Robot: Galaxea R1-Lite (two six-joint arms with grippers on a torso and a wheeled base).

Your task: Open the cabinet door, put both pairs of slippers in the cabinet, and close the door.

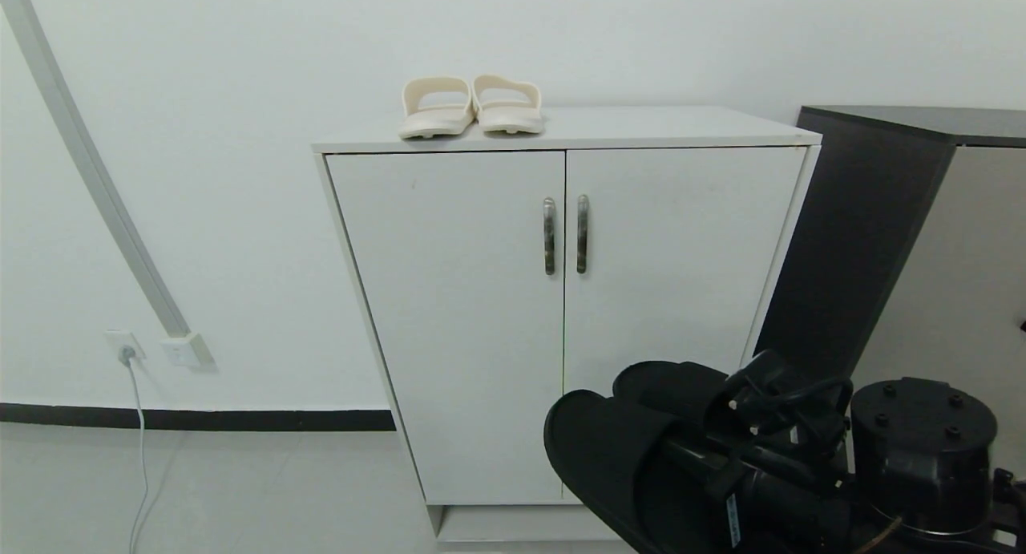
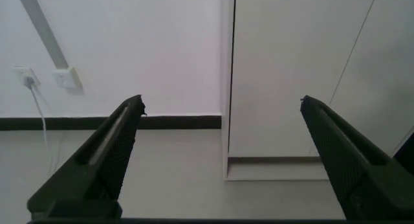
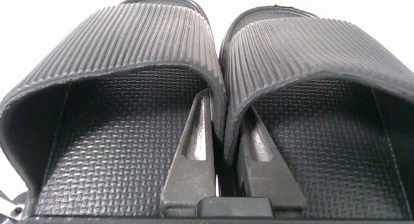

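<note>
White two-door laminate cabinet (image 1: 561, 313) straight ahead, both doors shut, no gap at the centre seam. Dark cabinet (image 1: 850, 241) just beside it on the robot's right. Pair of black ribbed rubber slippers (image 1: 609, 450) held up in front of the right door's lower half, off the floor. Pair of cream moulded slippers (image 1: 471, 107) side by side on the cabinet top, toward its left half, resting wholly on it near the front edge. Two slim vertical metal handles (image 1: 549, 236) flanking the seam, untouched.

Right gripper (image 3: 225, 120) nearly closed, one finger inside each black slipper, pinching the two inner strap walls together. Left gripper (image 2: 221, 101) spread wide, holding nothing, low down, facing the cabinet's lower left corner and bare floor.

Judged step: door opening, not yet begun; one pair already in hand, waiting. Next move likely for the free left gripper: raise to a handle, close on it, pull along the hinge arc. Wise to keep the black pair out of the door's swing.
</note>
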